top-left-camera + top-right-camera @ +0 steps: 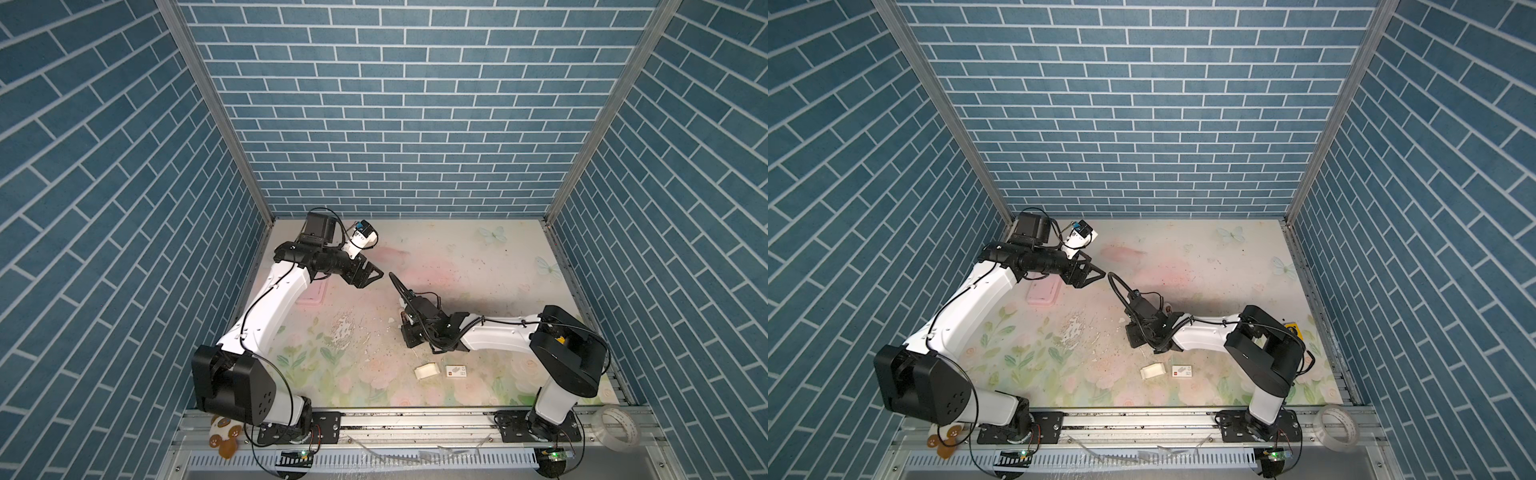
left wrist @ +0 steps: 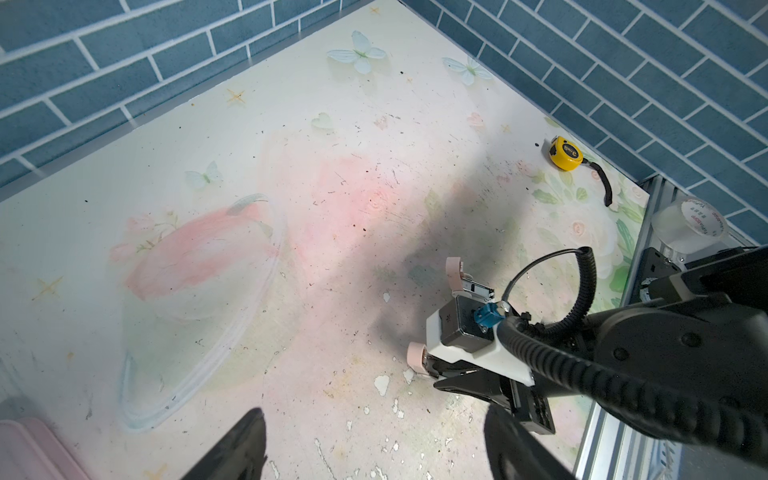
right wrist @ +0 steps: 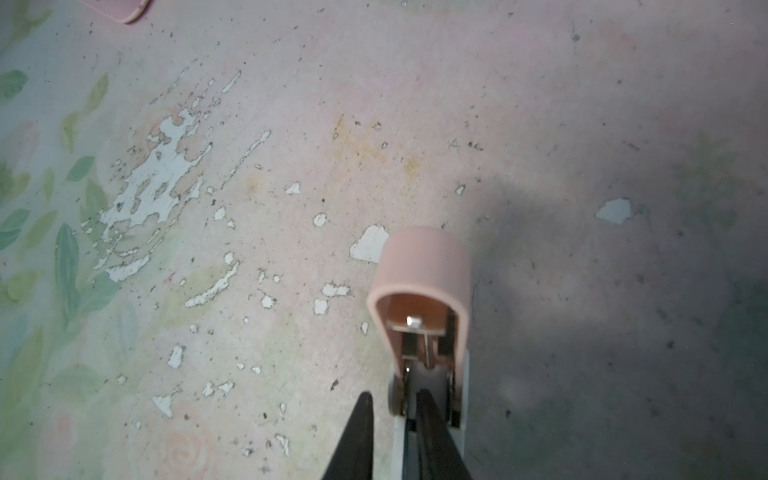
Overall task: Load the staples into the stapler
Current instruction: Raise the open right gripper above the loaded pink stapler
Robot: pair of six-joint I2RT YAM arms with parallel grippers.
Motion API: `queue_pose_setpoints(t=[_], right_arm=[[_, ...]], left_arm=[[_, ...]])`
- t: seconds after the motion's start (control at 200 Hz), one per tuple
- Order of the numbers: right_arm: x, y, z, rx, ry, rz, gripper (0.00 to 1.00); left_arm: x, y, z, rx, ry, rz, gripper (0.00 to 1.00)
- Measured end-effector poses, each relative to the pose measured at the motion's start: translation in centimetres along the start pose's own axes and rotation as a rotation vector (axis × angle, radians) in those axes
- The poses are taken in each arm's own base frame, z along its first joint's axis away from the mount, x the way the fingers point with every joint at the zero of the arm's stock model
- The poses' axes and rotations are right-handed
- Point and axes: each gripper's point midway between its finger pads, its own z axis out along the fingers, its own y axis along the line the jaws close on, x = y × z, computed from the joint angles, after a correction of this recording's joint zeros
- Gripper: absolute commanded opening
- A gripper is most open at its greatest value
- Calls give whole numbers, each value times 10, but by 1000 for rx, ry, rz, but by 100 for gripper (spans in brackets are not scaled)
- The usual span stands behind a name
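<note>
Stapler (image 3: 419,266) lid-up near desk (image 1: 457,257) centre. Right end effector (image 3: 395,395): fingers close-set at its open channel; whether they pinch staples, cannot tell. Left end effector (image 2: 374,411) spread, hovering at 11 o'clock of it. Tray (image 1: 426,371) looks emptied, sleeve (image 1: 455,371) beside, toward 6 o'clock. Judged: insertion underway; closing lid remains.

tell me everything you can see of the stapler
The stapler is small, with a matte pale pink plastic shell and a rounded nose. It looks hinged open: in the left wrist view its two pink ends stand apart, one with the shiny metal magazine beside it, the other low by the table. Its middle is hidden behind the right wrist camera. The right gripper, jaws nearly together, appears to pinch one side of its rear. Whether staples are inside cannot be told.
</note>
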Motion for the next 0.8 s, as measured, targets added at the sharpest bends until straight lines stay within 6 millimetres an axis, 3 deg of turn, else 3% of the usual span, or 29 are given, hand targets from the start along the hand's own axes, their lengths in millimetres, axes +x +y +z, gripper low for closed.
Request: queue_pose_setpoints(t=[0.415,0.69,0.8], right_arm=[[3,0,-5,-4,10,-1,23],[-18,3,-40,-6,-68,-7,29],[-19,3,-48,-7,-70,-7,32]], left_arm=[[0,0,0,0,0,3,84],[-7,0,-3,-2,-6,44,86],[-10,1,-3,1,-9,56,94]])
